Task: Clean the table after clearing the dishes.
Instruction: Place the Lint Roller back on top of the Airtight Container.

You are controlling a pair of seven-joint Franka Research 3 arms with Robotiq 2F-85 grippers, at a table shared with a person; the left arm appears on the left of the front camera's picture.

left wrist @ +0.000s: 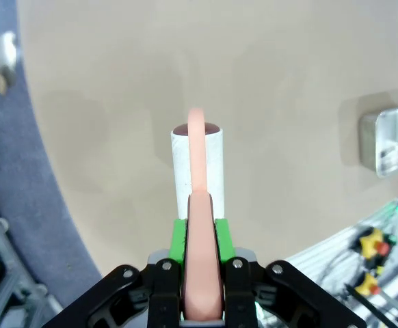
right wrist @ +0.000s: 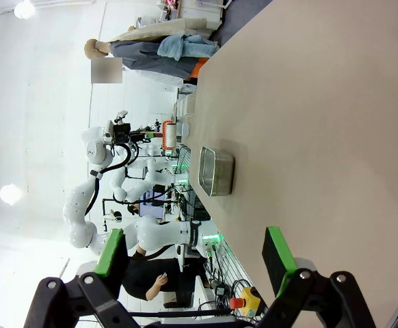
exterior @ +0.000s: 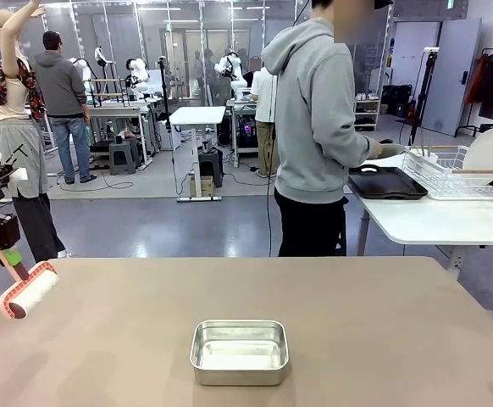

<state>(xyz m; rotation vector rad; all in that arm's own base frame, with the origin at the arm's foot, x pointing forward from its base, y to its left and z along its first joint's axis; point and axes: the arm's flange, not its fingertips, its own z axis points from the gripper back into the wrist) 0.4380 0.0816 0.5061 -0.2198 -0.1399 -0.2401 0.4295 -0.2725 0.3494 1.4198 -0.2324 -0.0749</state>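
While left fingers (left wrist: 202, 273) clamp the lint roller (left wrist: 197, 171), right fingers (right wrist: 195, 256) apart, steel pan (exterior: 240, 351) empty.

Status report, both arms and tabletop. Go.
Left gripper shut on pink-handled white lint roller, above brownish-taupe table. Right gripper open, empty. Small steel rectangular pan sits mid-table.

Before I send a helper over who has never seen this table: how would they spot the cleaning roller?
On the big brownish table, look past the steel pan to the robot's left edge. There the left gripper is shut on the pink handle of the roller, the one white cylinder with dark reddish-brown ends.
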